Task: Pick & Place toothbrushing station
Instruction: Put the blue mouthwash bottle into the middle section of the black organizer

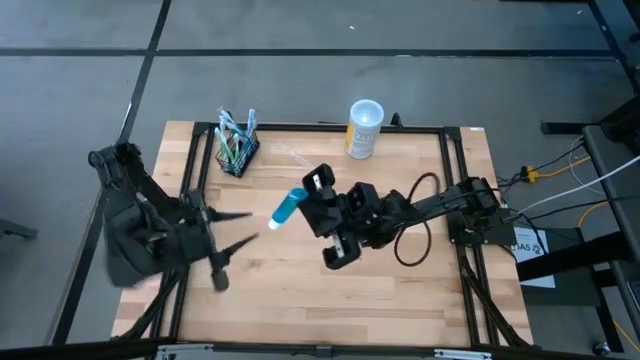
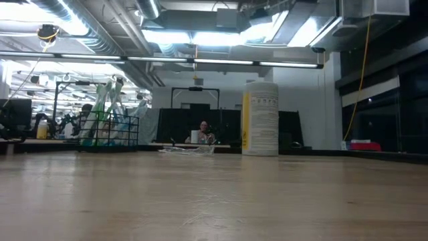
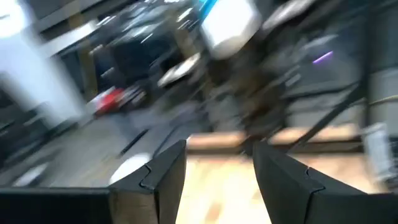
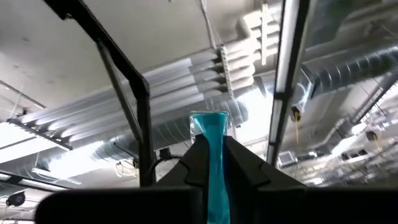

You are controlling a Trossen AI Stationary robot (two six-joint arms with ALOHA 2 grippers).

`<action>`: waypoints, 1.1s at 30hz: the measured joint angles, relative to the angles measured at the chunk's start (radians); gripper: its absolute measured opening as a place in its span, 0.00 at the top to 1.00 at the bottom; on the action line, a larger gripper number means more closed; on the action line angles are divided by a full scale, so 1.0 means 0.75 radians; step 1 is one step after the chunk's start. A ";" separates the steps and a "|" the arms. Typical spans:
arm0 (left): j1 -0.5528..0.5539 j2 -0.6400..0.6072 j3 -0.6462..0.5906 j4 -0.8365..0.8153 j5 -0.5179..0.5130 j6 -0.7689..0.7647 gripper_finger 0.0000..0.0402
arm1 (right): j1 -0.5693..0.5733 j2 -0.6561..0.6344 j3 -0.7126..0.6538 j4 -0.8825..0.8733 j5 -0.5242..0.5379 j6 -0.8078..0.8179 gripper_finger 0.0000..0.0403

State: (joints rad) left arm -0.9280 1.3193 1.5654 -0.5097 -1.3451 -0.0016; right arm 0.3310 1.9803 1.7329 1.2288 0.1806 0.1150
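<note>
The toothbrushing station (image 1: pixel 237 148) is a small black holder with several brushes standing in it, at the table's far left; the low view also shows the station (image 2: pixel 110 128). A teal tube (image 1: pixel 288 208) is lifted above the table's middle, with my right gripper (image 1: pixel 305 205) shut on it. In the right wrist view the tube (image 4: pixel 209 140) sticks out past the fingertips toward the ceiling. My left gripper (image 1: pixel 245 228) is open at the left, its fingers pointing toward the tube with a gap between them and it, nothing between them. My right gripper pinches the teal tube's lower part (image 4: pixel 210 163) between its two fingers, one on each flat side. The fingers lie along the tube and slant upward toward the table's left. The tube's free end (image 4: pixel 208 118) rises beyond the fingertips, clear of the table.
A white-and-yellow cup (image 1: pixel 364 128) stands at the far edge, right of the station. A clear plastic scrap (image 1: pixel 291 155) lies between them. A black frame (image 1: pixel 452 160) runs round the wooden tabletop, and bare wood lies near the front edge (image 1: pixel 330 300).
</note>
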 joint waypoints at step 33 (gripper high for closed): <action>0.450 0.066 0.001 1.070 1.019 0.399 0.55 | -0.032 -0.108 0.122 -0.068 -0.297 -0.258 0.92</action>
State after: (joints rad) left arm -0.5907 1.3690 1.5661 0.2926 -0.5806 0.2974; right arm 0.3073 1.8996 1.8243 1.1778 -0.0425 -0.0786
